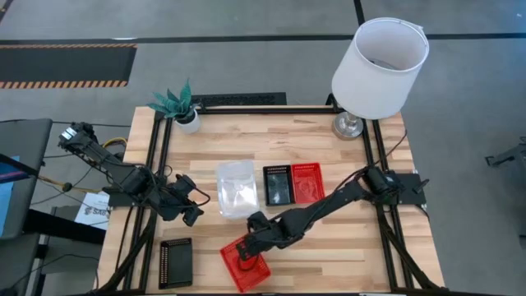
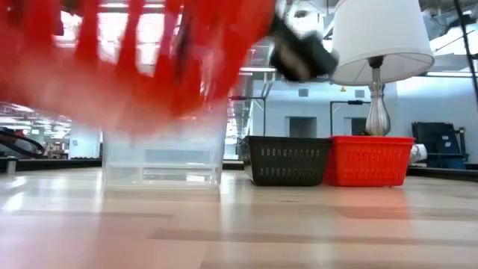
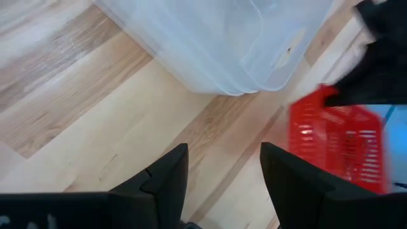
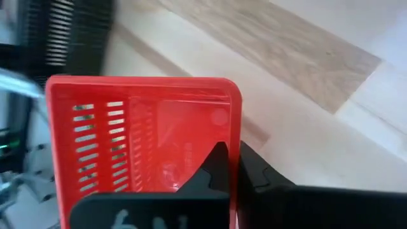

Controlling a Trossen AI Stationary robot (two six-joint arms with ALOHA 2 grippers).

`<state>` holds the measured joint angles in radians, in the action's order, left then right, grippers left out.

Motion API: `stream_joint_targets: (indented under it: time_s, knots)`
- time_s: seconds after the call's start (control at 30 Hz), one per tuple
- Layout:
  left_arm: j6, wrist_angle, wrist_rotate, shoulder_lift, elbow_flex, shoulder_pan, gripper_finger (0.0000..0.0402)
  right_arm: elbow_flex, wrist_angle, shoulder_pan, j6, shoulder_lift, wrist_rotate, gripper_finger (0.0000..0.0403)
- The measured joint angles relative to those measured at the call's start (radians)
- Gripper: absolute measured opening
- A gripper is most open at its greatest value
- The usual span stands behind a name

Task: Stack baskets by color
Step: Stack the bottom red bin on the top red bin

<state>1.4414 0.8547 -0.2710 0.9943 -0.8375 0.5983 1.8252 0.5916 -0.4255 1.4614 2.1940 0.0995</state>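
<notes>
I see the right gripper (image 4: 232, 166) clamped on a red basket (image 1: 245, 265), apparently lifted off the table (image 1: 345, 247); the left gripper (image 3: 222, 172) hangs parted beside the clear baskets (image 1: 236, 187).

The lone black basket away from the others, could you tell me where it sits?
In the high view, the lone black basket lies at the table's near-left corner, below the left gripper.

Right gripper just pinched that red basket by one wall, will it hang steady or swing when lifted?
Likely to tilt: the right gripper pinches the red basket at one wall only. The slotted plastic looks light and fairly stiff, so it should hold shape. The thin rim may slip.
</notes>
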Motion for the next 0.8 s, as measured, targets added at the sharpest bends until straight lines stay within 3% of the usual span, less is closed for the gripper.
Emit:
stream_joint_targets:
  time_s: [0.13, 0.3, 0.47, 0.8]
  knots:
    - [-0.001, 0.000, -0.003, 0.000, 0.000, 0.000, 0.0183, 0.001, 0.083, -0.006, 0.012, -0.095, 0.009, 0.0012]
    - [-0.005, -0.001, -0.006, 0.000, 0.000, 0.000, 0.0183, 0.001, 0.241, -0.074, 0.119, -0.215, 0.131, 0.0007]
    - [-0.008, -0.001, -0.008, 0.000, 0.000, 0.000, 0.0183, 0.000, 0.516, -0.177, 0.324, -0.300, 0.210, 0.0012]
    - [0.009, -0.001, -0.042, 0.000, 0.000, 0.000, 0.0183, 0.000, 0.918, -0.334, 0.668, -0.394, 0.222, 0.0006]
